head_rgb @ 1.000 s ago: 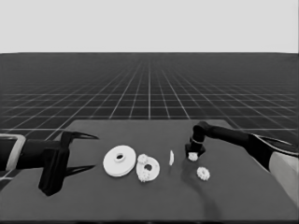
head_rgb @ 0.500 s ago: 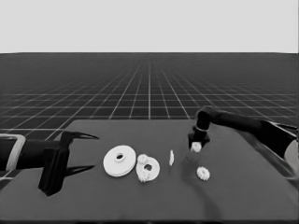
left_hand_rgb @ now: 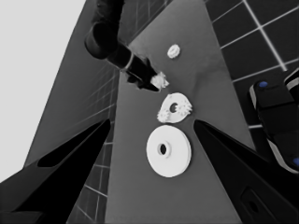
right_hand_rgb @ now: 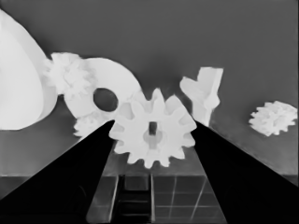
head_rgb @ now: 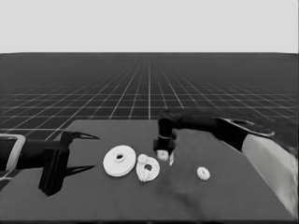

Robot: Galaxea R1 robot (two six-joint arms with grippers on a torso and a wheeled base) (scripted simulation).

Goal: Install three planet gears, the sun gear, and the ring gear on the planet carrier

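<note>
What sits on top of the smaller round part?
Two gears sit on the smaller round part. The right gripper holds a third gear, hiding part of its rim.

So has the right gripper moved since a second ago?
Yes. The right gripper, shut on a gear, has travelled leftward in the head view, away from the lone gear and up beside the smaller round part.

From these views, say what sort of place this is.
Most likely a simulated assembly bench, not a real room: a dark table on a bare grid floor, white gear parts such as the larger round part, and the right end effector holding a gear.
</note>
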